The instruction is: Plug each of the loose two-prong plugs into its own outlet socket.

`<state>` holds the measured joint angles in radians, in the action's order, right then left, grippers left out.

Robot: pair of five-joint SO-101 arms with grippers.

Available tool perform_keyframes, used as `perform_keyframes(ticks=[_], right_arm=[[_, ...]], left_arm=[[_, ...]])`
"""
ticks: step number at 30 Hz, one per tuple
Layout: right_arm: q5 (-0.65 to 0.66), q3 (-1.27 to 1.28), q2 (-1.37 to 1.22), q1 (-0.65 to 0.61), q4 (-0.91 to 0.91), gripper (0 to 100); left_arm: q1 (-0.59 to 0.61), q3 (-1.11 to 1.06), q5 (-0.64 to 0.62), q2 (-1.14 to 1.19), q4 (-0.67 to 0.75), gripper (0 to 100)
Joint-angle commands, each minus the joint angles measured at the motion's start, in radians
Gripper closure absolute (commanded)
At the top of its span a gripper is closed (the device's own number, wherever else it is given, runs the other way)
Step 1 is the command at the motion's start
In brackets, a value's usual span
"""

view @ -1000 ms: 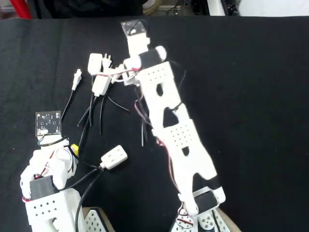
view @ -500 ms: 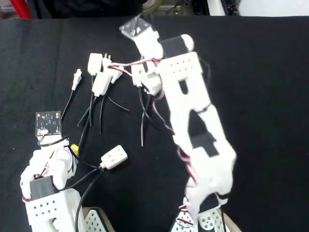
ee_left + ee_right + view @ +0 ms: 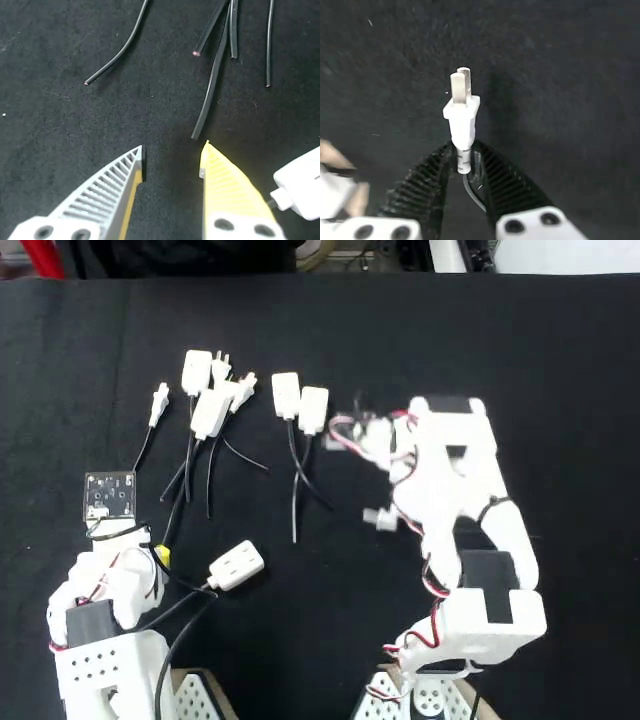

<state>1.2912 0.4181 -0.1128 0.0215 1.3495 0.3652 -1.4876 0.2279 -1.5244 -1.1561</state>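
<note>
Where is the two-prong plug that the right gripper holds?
In the right wrist view the two-prong plug is clamped at its cord end in the right gripper, prongs pointing away from the wrist, above the black table.

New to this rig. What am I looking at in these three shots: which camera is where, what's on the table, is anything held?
Two small white robot arms sit side by side at a black-covered table. The wide picture comes from a fixed camera looking down. The other two come from a camera on each arm's wrist, looking along its gripper. On the cloth lie white plugs and outlet blocks on short black cords: a cluster, a pair beside it, and one outlet block near the left arm. The left gripper is open above loose cords and holds nothing. The right gripper is shut on a two-prong plug, prongs pointing away.
</note>
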Motion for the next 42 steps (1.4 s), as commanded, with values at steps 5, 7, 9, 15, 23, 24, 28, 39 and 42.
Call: perform_keyframes(ticks=[5, 7, 9, 15, 23, 24, 28, 39, 42], right_arm=[[0.173, 0.183, 0.051, 0.026, -0.288, 98.4], [0.173, 0.186, 0.054, 0.032, -0.299, 98.3], [0.172, 0.185, 0.056, 0.032, -0.298, 98.2], [0.170, 0.173, 0.105, 0.032, -0.215, 86.4], [0.170, 0.179, 0.340, 0.029, -0.074, 80.8], [0.164, 0.179, 0.367, 0.031, -0.057, 80.8], [0.015, 0.179, 0.466, 0.031, -0.014, 80.8], [-0.023, 0.441, 0.567, 0.058, -0.140, 80.8], [0.069, 0.578, 0.567, 0.051, -0.279, 80.8]], left_arm=[[-0.015, 0.007, -0.002, -0.003, 0.017, 80], [-0.015, 0.007, -0.002, -0.003, 0.017, 80], [-0.016, 0.007, -0.002, -0.003, 0.017, 80], [-0.016, 0.007, -0.002, -0.003, 0.017, 80], [-0.016, 0.007, -0.002, -0.003, 0.017, 80], [-0.016, 0.007, -0.002, -0.003, 0.017, 80], [-0.016, 0.007, -0.002, -0.003, 0.015, 80], [-0.013, 0.007, -0.002, -0.003, 0.014, 80], [-0.013, 0.007, -0.002, -0.003, 0.014, 80]])
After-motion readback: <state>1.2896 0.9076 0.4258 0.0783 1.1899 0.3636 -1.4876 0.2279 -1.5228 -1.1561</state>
